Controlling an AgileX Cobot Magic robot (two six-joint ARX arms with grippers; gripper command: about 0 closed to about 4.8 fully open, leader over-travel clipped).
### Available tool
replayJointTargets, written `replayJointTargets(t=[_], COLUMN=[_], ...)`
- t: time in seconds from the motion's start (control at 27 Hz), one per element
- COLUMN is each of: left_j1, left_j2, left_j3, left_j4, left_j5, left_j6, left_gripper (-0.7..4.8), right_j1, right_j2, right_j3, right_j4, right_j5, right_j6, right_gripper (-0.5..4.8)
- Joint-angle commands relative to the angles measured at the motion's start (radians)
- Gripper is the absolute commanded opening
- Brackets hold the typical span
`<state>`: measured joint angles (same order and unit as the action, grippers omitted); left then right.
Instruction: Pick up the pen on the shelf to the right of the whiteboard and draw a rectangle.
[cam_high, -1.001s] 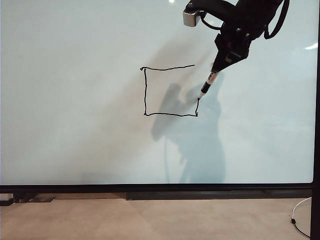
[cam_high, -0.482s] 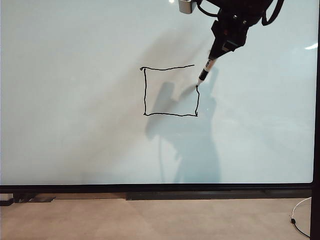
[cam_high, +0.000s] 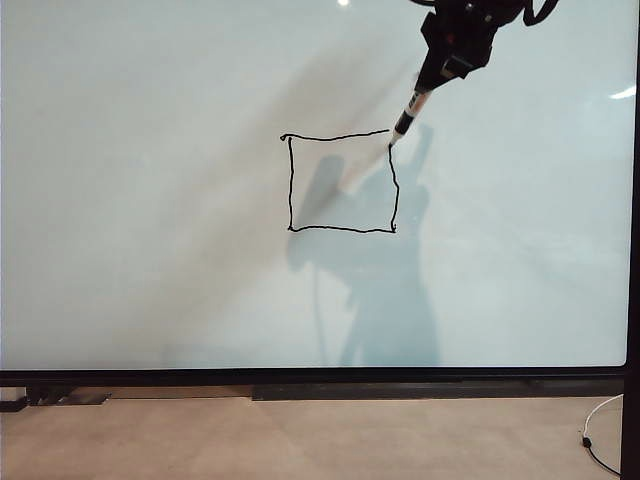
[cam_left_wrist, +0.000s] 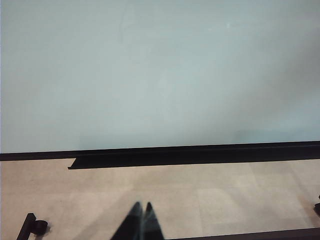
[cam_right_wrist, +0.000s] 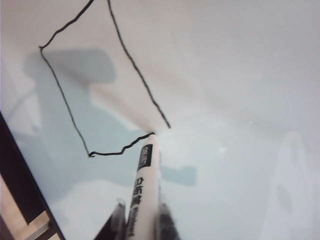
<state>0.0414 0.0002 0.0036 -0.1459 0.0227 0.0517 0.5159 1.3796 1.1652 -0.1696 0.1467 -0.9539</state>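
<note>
The whiteboard (cam_high: 150, 250) fills the exterior view. On it is the rectangle (cam_high: 340, 229), a wobbly black outline whose four sides all show. My right gripper (cam_high: 430, 85) comes in from the top right, shut on the pen (cam_high: 409, 115). The pen's tip touches the board just below the rectangle's upper right corner. In the right wrist view the pen (cam_right_wrist: 145, 175) runs out between the fingers of the right gripper (cam_right_wrist: 142, 207) to the end of one line of the rectangle (cam_right_wrist: 135, 67), just short of another. My left gripper (cam_left_wrist: 142, 206) is shut and empty, low in front of the whiteboard (cam_left_wrist: 160, 75). The shelf is out of view.
A black ledge (cam_high: 400, 390) runs under the board's lower frame, above a beige surface (cam_high: 300, 440). A white cable (cam_high: 600, 430) lies at the lower right. A small dark fitting (cam_left_wrist: 35, 227) sits near the left gripper.
The right gripper has moved up the board with the pen. The rectangle's right side has grown from a short stub at the lower right corner up to just below the top line.
</note>
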Motion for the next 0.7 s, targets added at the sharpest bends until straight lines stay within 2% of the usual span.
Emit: replayJointTargets(t=[0.04, 0.33, 0.44, 0.59, 0.7], left_j1=[0.0, 0.0, 0.0, 0.0, 0.0], left_j2=[0.0, 0.0, 0.0, 0.0, 0.0], left_j3=[0.004, 0.004, 0.003, 0.004, 0.003], left_j4=[0.012, 0.012, 0.012, 0.012, 0.012], left_j5=[0.0, 0.0, 0.0, 0.0, 0.0], left_j6=[0.0, 0.0, 0.0, 0.0, 0.0], left_gripper=[-0.05, -0.05, -0.05, -0.05, -0.05], right_j1=[0.0, 0.004, 0.021, 0.063, 0.069], right_j2=[-0.017, -0.029, -0.044, -0.116, -0.212], right_j3=[0.01, 0.01, 0.01, 0.005, -0.028], right_j4=[0.07, 0.069, 0.015, -0.119, -0.122], right_j5=[0.02, 0.035, 0.035, 0.038, 0.011], right_j6=[-0.002, -0.002, 0.005, 0.103, 0.187], right_gripper=[-0.05, -0.05, -0.06, -0.06, -0.06])
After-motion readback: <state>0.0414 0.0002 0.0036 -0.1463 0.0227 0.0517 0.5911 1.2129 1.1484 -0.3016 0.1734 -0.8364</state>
